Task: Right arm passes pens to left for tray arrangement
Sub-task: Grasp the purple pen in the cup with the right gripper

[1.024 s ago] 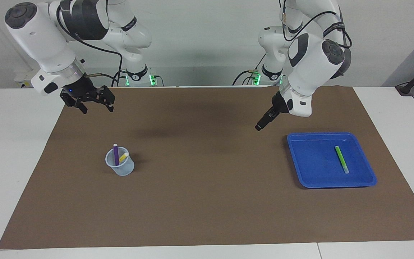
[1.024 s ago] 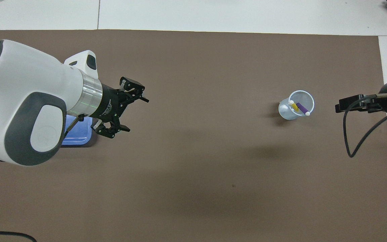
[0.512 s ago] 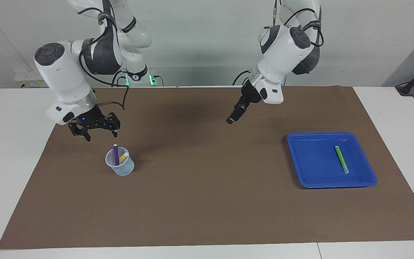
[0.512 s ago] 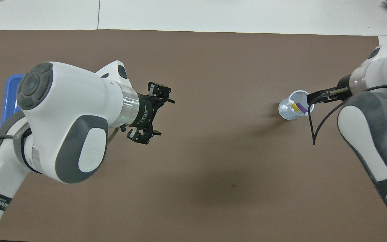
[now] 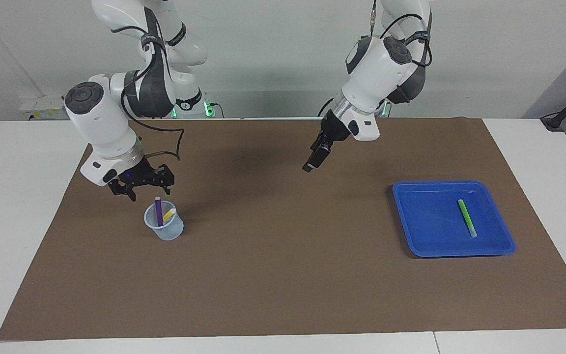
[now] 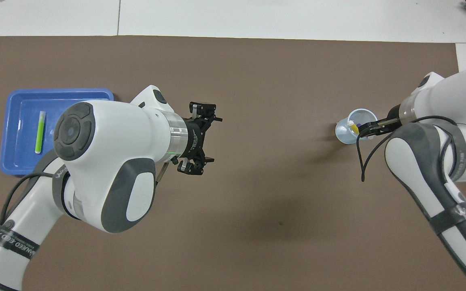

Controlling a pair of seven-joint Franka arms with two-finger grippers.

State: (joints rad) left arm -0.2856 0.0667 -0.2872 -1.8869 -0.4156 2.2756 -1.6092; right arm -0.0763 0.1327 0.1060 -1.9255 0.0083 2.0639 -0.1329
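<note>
Low in the left half of the facing view, a small translucent plastic cup (image 5: 166, 231) stands on the brown paper mat (image 5: 283, 275) that covers most of the white table (image 5: 17, 206). Two slim marker pens lean inside it: the purple pen (image 5: 158, 211) rises above the rim with its pale tip uppermost, and the yellow pen (image 5: 168, 215) lies lower against the wall. Just above and slightly to the upper left of the cup in that view hangs the right gripper (image 5: 151, 192), black with a small blue light on its mount, its two fingers apart and nothing pinched between them. It is close over the purple pen's tip. I cannot tell whether it touches the pen. In the overhead view it covers the cup's right rim.

At the upper centre of the facing view, the left gripper (image 5: 310, 164) is raised over bare mat, pointing down and toward the frame's left. The overhead view shows its fingers (image 6: 210, 160) spread wide and empty.

At the right of the facing view, below mid-height, sits the shallow square bright-blue plastic tray (image 5: 425, 221). The green pen (image 5: 467, 218) lies flat in it, in the half toward the frame's right edge, well apart from the cup.
</note>
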